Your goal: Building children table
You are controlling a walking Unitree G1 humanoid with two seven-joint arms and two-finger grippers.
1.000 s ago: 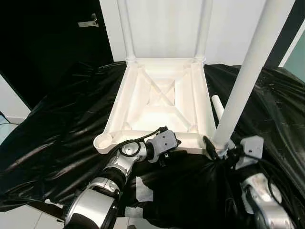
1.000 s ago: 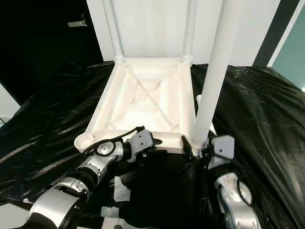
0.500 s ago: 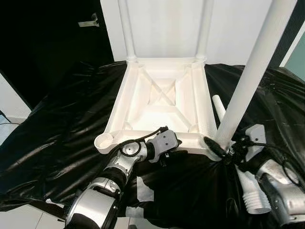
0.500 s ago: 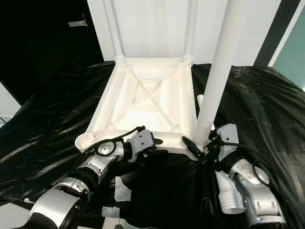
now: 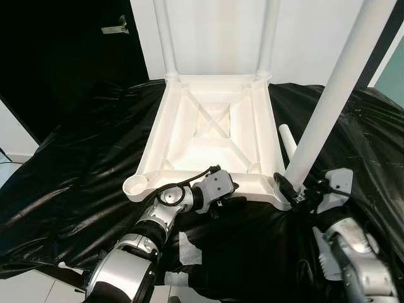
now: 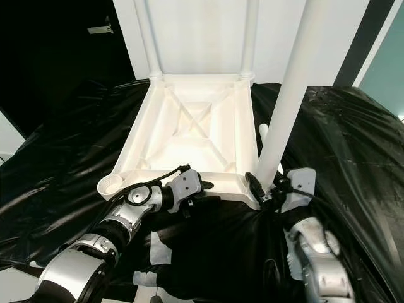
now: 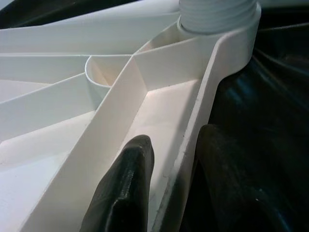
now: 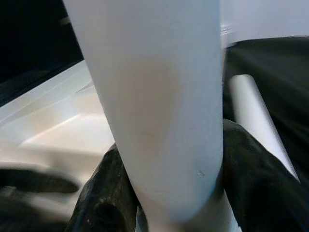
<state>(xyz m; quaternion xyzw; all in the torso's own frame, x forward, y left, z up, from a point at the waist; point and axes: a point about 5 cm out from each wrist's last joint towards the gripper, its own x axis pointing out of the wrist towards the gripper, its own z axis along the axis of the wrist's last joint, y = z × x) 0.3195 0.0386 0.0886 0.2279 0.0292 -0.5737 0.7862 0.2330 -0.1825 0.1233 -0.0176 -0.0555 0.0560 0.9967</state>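
While steadying the upturned table top (image 5: pixel 214 136), left gripper (image 7: pixel 166 164) clamped on its near rim. Right gripper (image 8: pixel 169 193) clenched around the leg (image 5: pixel 328 95), keeping it upright in the corner socket.

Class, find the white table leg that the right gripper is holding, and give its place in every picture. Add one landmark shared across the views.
Left eye view: table leg, rising from the tabletop's near right corner.
Right eye view: same leg, right of centre.
Left wrist view: its threaded base in the corner socket.
Right wrist view: the leg between the right gripper's fingers.
Shared landmark: upturned white tabletop.
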